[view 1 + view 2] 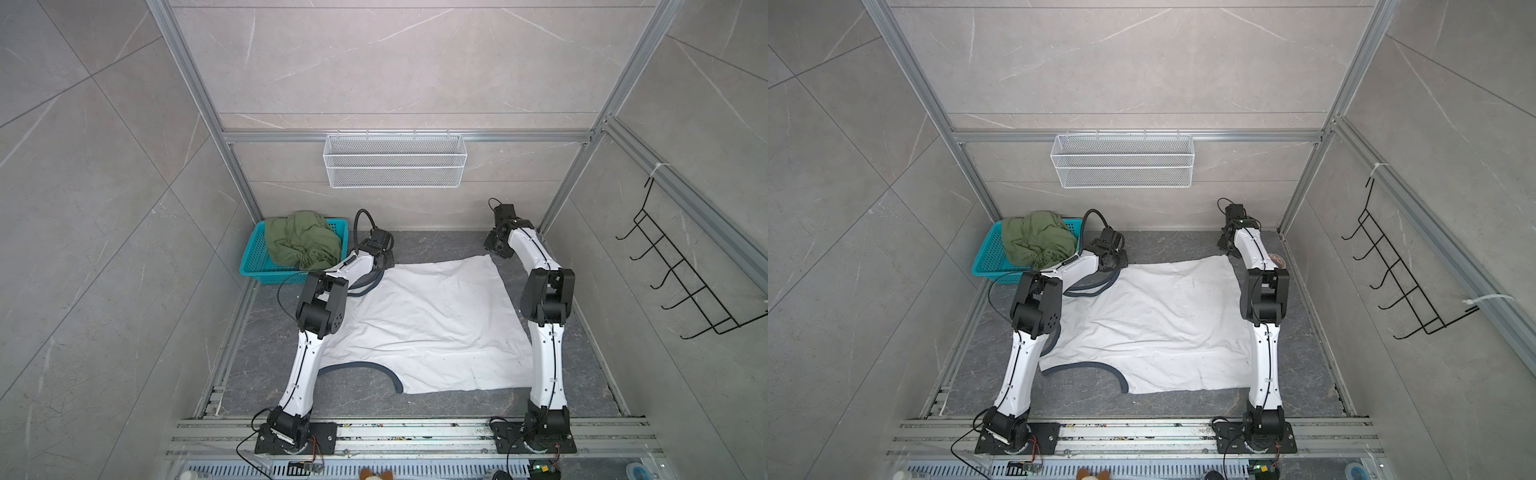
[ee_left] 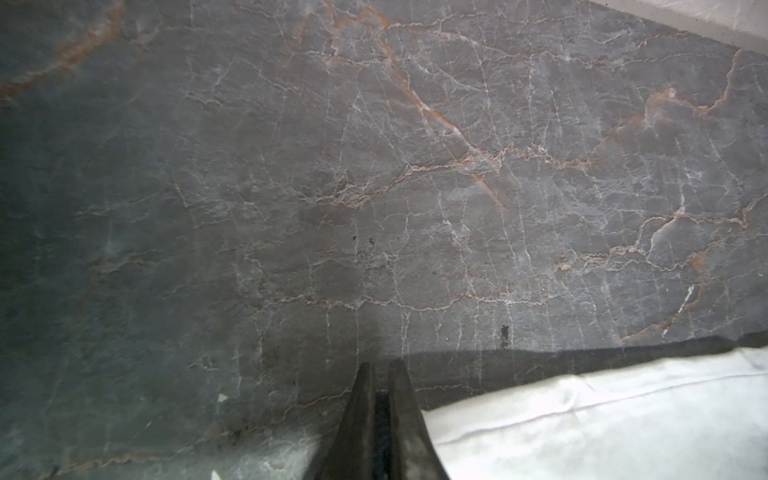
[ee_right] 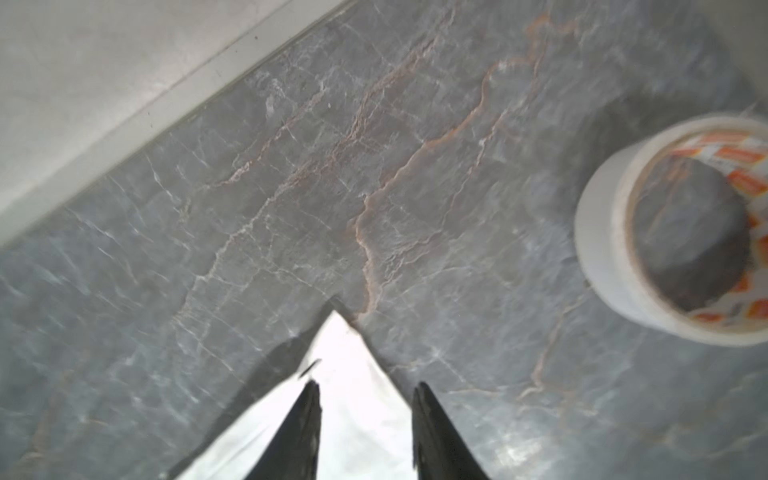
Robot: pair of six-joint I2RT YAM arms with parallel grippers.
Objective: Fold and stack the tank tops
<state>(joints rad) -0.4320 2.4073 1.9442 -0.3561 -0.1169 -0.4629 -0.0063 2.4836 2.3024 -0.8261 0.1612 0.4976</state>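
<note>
The white tank top (image 1: pixel 424 328) lies spread flat on the dark bench (image 1: pixel 436 243) between the two arms, hem to the right and armholes to the left, presumably laid out so it can be folded first; the olive tank top (image 1: pixel 301 241) waits in a crumpled heap in the teal basket (image 1: pixel 253 257) at the far left, out of the way.

The left tool (image 2: pixel 381 365) sits at the far left corner of the white cloth with its jaws drawn almost together; I can't tell whether a strap is pinched between them. The right tool (image 3: pixel 367 384) hovers over the far right hem corner with jaws clearly apart and nothing in them; that corner lies pointed on the bench below, so I'd judge it is lined up for a pinch.

The white fabric is thin and soft, creased all over, edged with a dark ribbed trim (image 1: pixel 374 368) that curves round the near armhole. The bench is hard, veined grey stone. A roll of tape (image 3: pixel 606 232), white with orange print inside, stands just to the right of the corner.
</note>
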